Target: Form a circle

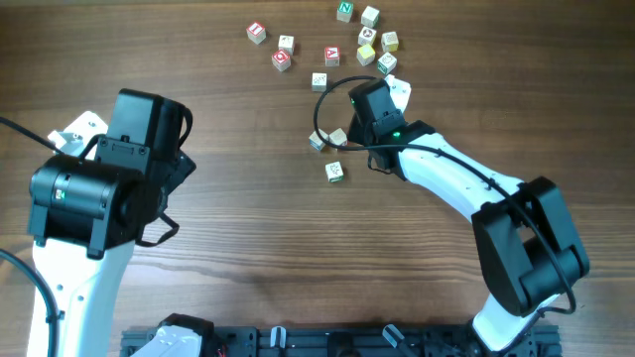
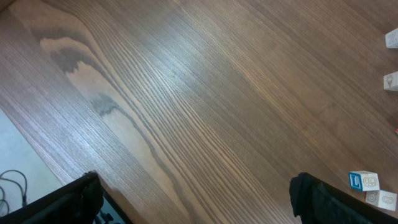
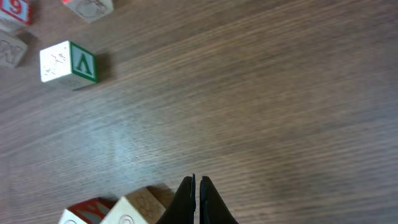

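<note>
Small pale letter cubes lie scattered at the top of the overhead view, from a red one (image 1: pixel 256 32) to a green one (image 1: pixel 344 11). I see circle marks among them. Two cubes (image 1: pixel 338 137) sit side by side, with a green-marked cube (image 1: pixel 334 171) just below. They lie at the lower left of the right arm's black wrist (image 1: pixel 372 104). In the right wrist view my right gripper (image 3: pixel 197 182) is shut on nothing over bare wood. A pale cube (image 3: pixel 134 208) lies just left of its fingers, and a green-letter cube (image 3: pixel 68 62) lies farther off. My left gripper (image 2: pixel 196 196) is open over bare wood.
The left arm (image 1: pixel 99 188) stands over the table's left side, far from the cubes. A black cable loop (image 1: pixel 322 99) arcs beside the right wrist. In the left wrist view a blue-marked cube (image 2: pixel 364 180) and a pale one (image 2: pixel 380 199) sit at the lower right.
</note>
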{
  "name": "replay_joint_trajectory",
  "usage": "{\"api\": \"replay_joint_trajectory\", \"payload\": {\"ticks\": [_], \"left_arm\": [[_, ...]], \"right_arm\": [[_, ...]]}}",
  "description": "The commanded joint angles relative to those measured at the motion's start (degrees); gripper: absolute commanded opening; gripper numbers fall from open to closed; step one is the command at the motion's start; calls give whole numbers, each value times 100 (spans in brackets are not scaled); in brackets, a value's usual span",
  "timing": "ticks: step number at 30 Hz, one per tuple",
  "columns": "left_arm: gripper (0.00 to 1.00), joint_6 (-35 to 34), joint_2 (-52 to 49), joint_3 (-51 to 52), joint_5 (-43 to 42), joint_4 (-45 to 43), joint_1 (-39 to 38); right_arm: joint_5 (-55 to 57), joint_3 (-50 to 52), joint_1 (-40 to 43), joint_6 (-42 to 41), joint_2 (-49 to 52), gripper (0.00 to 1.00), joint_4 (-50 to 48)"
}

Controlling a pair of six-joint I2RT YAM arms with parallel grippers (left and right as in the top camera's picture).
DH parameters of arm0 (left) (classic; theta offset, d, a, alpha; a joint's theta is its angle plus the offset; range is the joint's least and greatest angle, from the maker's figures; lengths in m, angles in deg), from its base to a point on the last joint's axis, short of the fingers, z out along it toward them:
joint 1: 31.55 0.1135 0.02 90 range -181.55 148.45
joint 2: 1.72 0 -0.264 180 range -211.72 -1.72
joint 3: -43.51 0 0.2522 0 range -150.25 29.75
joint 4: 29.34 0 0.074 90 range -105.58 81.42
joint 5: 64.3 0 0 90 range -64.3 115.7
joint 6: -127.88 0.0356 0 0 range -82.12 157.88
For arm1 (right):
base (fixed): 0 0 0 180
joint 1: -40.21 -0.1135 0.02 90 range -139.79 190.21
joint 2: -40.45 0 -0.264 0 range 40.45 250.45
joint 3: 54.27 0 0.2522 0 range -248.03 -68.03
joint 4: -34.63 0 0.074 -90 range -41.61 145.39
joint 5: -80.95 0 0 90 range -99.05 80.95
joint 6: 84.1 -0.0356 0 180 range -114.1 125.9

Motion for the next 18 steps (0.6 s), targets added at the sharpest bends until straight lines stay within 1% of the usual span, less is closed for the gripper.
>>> {"api": "replay_joint_trajectory", "payload": {"ticks": [1, 3, 18], "left_arm": [[100, 9, 37, -15, 17, 2, 46], [100, 9, 37, -15, 17, 0, 46], [100, 9, 37, -15, 17, 0, 46]], "right_arm": [[-404, -87, 20, -13, 459, 5, -271], [-494, -87, 33, -39, 553, 5, -400], [-752, -85, 35, -13, 564, 5, -448]]}}
